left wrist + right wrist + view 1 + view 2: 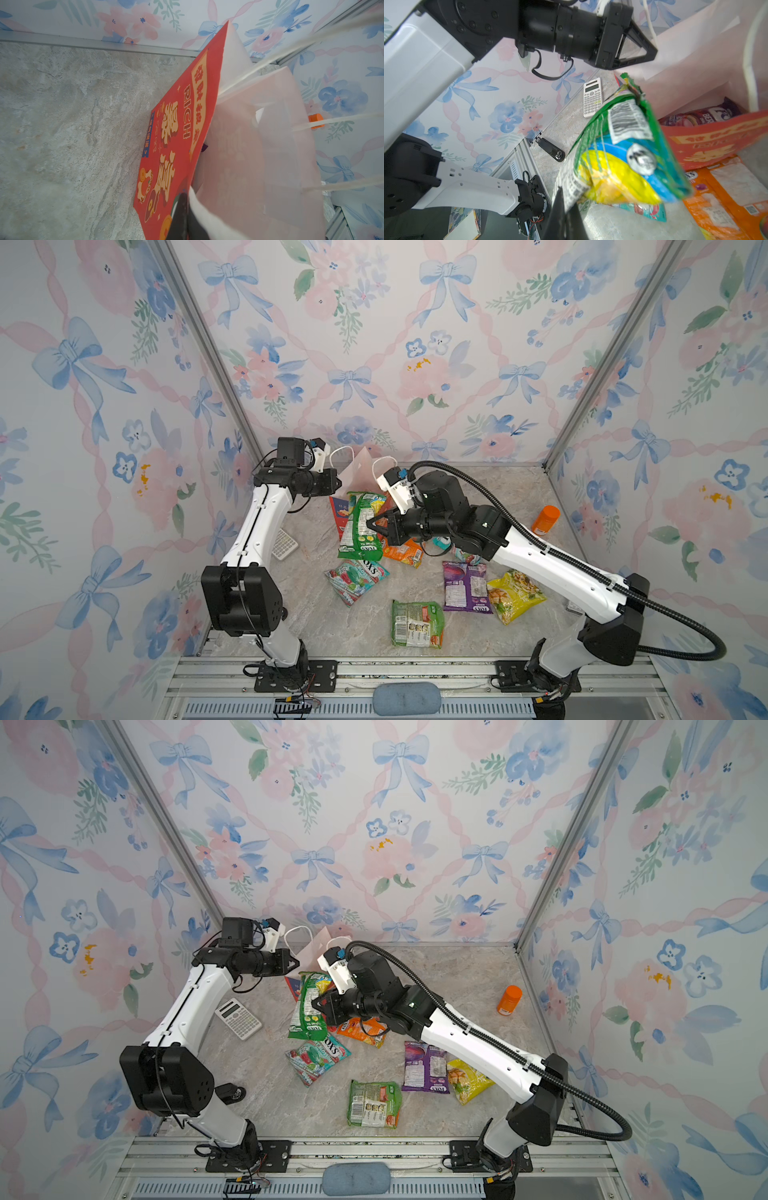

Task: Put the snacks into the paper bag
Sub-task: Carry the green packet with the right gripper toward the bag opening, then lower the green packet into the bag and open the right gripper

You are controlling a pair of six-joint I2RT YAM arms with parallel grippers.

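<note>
**Both pincers clamped: bag pinned, green packet in the air!**

The left arm is folded at the elbow with its wrist level, and the left gripper is nipped tight on the rim of the paper bag, which stands at the back of the table. The right arm stretches across, and the right gripper is closed on one green packet, lifted just before the bag's red front. The count: one purple packet inside the bag. Six lie on the table: teal packet, orange packet, second purple packet, yellow packet, second green packet, and another teal packet half hidden under the right arm. One orange bottle, one calculator.
</note>
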